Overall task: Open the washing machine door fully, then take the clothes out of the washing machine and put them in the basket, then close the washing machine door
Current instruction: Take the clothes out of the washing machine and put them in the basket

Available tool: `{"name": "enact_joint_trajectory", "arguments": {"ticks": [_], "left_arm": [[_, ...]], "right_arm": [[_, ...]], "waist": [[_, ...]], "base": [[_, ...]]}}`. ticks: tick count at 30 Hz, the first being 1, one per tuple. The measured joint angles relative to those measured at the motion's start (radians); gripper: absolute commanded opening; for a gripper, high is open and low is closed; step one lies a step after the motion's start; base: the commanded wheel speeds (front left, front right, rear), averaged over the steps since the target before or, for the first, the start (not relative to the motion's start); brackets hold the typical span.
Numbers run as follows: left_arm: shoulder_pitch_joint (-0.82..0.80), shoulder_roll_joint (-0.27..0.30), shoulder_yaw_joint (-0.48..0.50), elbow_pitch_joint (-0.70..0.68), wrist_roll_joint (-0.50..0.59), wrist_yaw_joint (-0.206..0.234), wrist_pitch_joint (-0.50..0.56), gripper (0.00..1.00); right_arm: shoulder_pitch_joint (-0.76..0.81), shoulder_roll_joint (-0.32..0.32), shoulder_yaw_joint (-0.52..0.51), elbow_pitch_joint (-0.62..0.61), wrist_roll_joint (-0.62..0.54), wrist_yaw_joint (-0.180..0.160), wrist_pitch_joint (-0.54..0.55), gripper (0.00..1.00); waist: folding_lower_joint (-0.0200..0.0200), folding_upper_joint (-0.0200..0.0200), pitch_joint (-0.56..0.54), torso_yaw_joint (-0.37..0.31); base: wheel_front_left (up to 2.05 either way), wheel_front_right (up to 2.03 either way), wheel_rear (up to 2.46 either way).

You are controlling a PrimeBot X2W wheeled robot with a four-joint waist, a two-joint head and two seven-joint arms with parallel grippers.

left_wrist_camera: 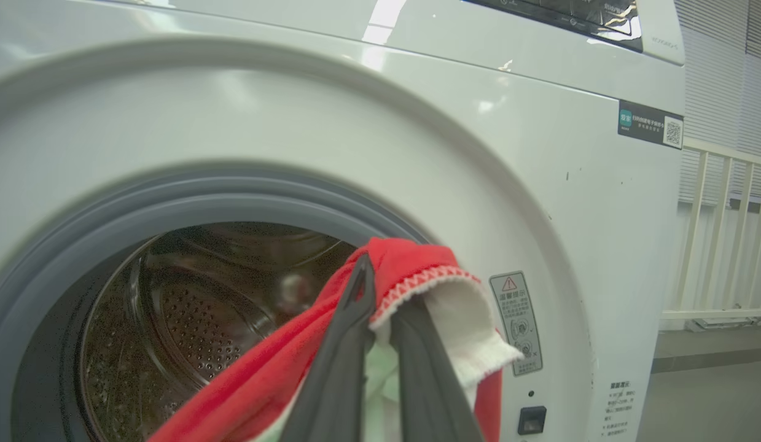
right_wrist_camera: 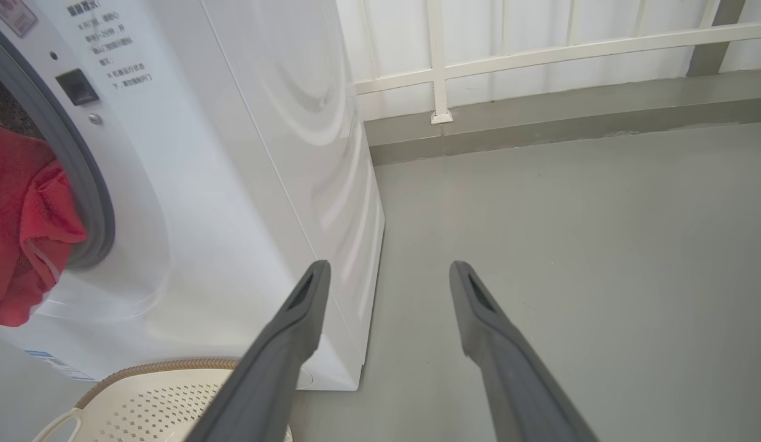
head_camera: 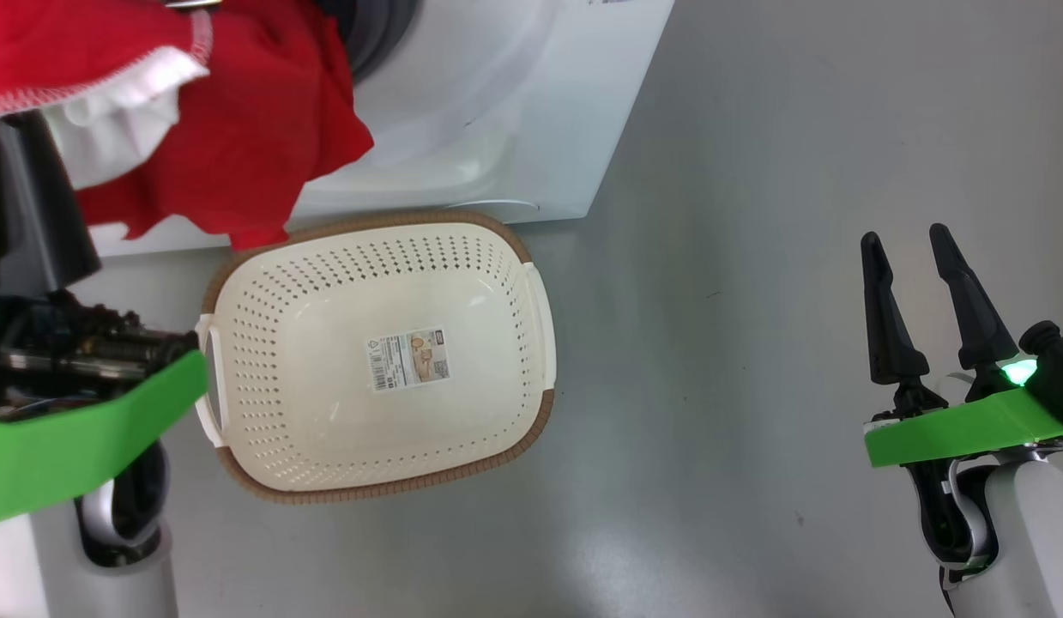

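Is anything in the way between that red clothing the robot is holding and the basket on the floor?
Nothing visible. The clothes hang from the shut jaws of the left gripper, before the washing machine, lowest tip over the far left rim of the basket. The right gripper is off to the side, open.

A glossy grey floor (head_camera: 754,343) meets a raised grey kerb (right_wrist_camera: 540,129) beneath a white railing (right_wrist_camera: 437,61).
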Motion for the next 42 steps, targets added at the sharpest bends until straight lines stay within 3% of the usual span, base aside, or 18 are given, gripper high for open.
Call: {"name": "enact_joint_trajectory", "arguments": {"ticks": [23, 42], "left_arm": [[0.071, 0.0, -0.109, 0.617, -0.021, 0.0, 0.001, 0.0], [-0.152, 0.03, -0.155, 1.062, 0.026, 0.0, 0.001, 0.0]], "right_arm": [[-0.014, 0.014, 0.013, -0.005, 0.0, 0.0, 0.0, 1.0], [-0.087, 0.031, 0.026, -0.021, 0.0, 0.0, 0.0, 1.0]], "waist": [[0.0, 0.0, 0.071, -0.038], [0.0, 0.0, 0.204, -0.075]], "base": [[0.0, 0.0, 0.0], [0.0, 0.0, 0.0]]}}
